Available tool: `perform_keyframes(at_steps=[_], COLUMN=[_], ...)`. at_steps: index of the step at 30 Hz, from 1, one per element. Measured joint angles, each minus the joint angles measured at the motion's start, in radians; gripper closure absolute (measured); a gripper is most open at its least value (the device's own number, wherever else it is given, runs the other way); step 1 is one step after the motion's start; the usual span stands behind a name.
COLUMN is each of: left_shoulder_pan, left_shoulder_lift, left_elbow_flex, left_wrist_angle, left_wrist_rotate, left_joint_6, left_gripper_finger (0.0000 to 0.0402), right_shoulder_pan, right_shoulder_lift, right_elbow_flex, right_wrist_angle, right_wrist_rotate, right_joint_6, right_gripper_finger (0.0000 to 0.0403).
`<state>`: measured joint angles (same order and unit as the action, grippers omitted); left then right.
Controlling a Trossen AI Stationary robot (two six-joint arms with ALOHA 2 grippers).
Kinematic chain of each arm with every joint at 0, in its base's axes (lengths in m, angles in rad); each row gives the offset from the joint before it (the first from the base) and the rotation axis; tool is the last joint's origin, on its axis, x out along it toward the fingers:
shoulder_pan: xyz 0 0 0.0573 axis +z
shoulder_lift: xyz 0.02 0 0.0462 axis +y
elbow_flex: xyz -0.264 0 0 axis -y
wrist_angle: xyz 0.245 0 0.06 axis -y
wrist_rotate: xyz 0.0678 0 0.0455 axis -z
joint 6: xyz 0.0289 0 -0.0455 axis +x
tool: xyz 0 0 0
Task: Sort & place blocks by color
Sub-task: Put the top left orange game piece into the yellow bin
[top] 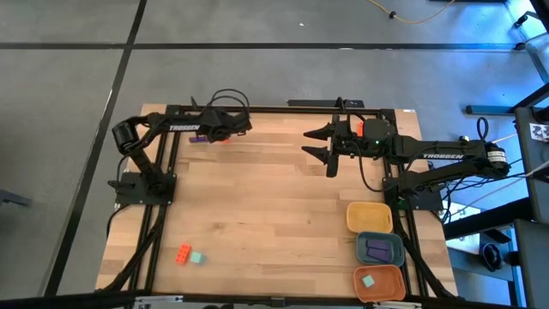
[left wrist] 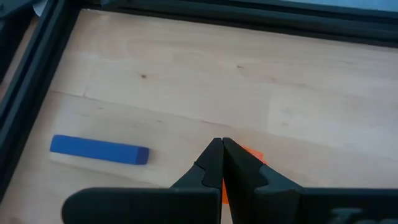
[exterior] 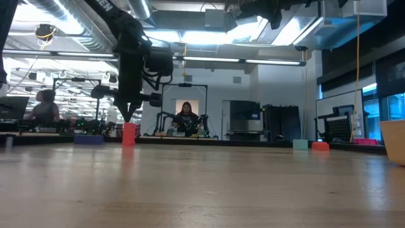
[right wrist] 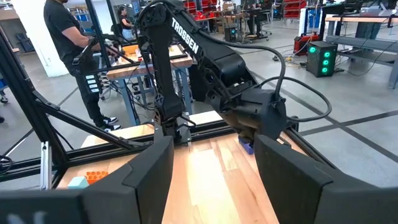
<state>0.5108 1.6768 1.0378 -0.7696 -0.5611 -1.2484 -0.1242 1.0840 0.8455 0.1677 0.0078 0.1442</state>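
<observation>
With its jaws fully closed on nothing, left gripper (left wrist: 222,163) sits just above an orange-red block (left wrist: 250,155) at table's (top: 274,206) far-left edge; purple bar (left wrist: 99,150) lies beside. Right gripper (top: 326,147) hangs part open, empty, over far-right. 2 more blocks, orange-red (top: 184,253) + teal (top: 197,257), near-left. Purple blocks (top: 378,250) in blue-grey tray (top: 380,237), teal one (top: 368,281) in orange tray (top: 395,284).

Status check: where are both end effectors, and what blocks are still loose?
Left end effector shut, over orange-red block at far edge; purple bar beside it. Right end effector open, empty, hovering. Orange and teal blocks loose at near-left. Nothing blocking.
</observation>
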Motion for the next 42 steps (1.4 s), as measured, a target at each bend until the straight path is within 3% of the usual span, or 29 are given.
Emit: perform_keyframes(at_steps=[7,12,21,26,30,35,39,42], left_shoulder_pan=[0.01,0.014,0.029,0.032,0.017,0.01,0.01,0.01], left_shoulder_lift=[0.0,-0.014,-0.176,-0.259,-0.325,-0.444,-0.554,-0.65], left_elbow_flex=[0.0,-0.004,-0.002,-0.001,-0.001,-0.001,-0.039,-0.117], left_wrist_angle=[-0.009,-0.014,-0.025,-0.022,0.004,0.134,0.354,0.53], left_wrist_rotate=[-0.001,0.022,-0.154,-0.192,-0.192,-0.112,0.084,0.248], left_joint_6=[0.006,0.105,0.195,0.25,0.403,0.676,0.918,0.99], left_gripper_finger=[0.0402,0.0402,0.0402,0.0402,0.0402,0.0402,0.0402,0.0402], right_shoulder_pan=[0.0,0.0,0.0,0.0,0.0,0.0,0.0,0.0], right_shoulder_lift=[0.0,0.0,0.0,0.0,0.0,0.0,0.0,0.0], right_elbow_flex=[0.0,0.0,0.0,0.0,0.0,0.0,0.0,0.0], right_wrist_angle=[0.0,0.0,0.0,0.0,0.002,0.006,0.008,0.008], right_wrist_rotate=[0.0,0.0,0.001,0.001,0.001,0.001,0.001,0.001], right_joint_6=[-0.023,-0.041,-0.047,-0.045,-0.043,-0.042,-0.041,-0.042], right_gripper_finger=[0.0176,0.0176,0.0176,0.0176,0.0176,0.0176,0.0176,0.0176])
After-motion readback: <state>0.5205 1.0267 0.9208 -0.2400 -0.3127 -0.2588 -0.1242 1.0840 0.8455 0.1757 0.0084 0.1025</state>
